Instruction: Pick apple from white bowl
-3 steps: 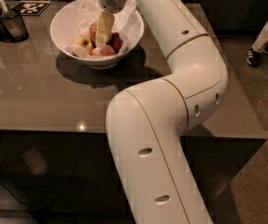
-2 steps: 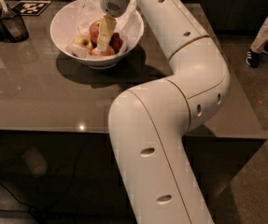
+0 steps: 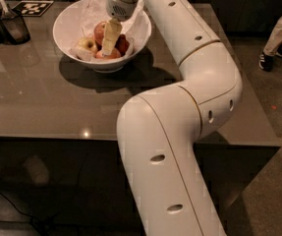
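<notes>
The robot's gripper [image 3: 109, 42] hangs inside the white bowl [image 3: 66, 26], its hold impossible to tell, beside the apple [image 3: 99, 31] at the bowl's centre, where the crowding darker apple [image 3: 124, 44] and crinkled paper [image 3: 92, 11] could spoil a clean grasp.

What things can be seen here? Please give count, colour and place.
table: one, grey-brown, middle.
white bowl: one, on the table's far side.
paper: one crinkled white sheet, lining the bowl.
apple: two, red-orange, in the bowl, beside the gripper.
yellow-green apple: one, bowl's left part.
dark red apple: one, bowl's right part.
cup: one, dark, with utensil, far left.
shoe: two, dark, floor at right.
arm: one, white, over the table.
gripper: one, pale, pointing down into the bowl among the apples.
</notes>
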Tool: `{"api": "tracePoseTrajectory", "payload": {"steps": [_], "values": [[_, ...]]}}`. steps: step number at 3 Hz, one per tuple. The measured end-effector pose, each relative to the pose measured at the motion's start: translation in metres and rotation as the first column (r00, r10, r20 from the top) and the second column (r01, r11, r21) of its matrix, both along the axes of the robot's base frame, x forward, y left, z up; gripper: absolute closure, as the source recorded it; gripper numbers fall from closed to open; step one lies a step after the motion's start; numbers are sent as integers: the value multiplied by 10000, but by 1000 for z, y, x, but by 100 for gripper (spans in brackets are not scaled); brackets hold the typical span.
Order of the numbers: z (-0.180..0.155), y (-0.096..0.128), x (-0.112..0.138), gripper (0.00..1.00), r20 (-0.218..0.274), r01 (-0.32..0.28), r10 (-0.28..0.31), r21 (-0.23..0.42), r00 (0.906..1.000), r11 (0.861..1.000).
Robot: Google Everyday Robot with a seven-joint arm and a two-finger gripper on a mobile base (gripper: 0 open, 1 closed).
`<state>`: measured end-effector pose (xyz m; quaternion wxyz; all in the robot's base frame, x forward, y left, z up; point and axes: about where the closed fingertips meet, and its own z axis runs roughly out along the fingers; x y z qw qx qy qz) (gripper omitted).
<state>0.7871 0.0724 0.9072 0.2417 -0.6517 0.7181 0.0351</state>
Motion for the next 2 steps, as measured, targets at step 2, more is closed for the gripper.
{"api": "tracePoseTrajectory", "payload": {"steps": [2], "values": [[0,0,0,66,0,0,0,0,10000,10000]]}}
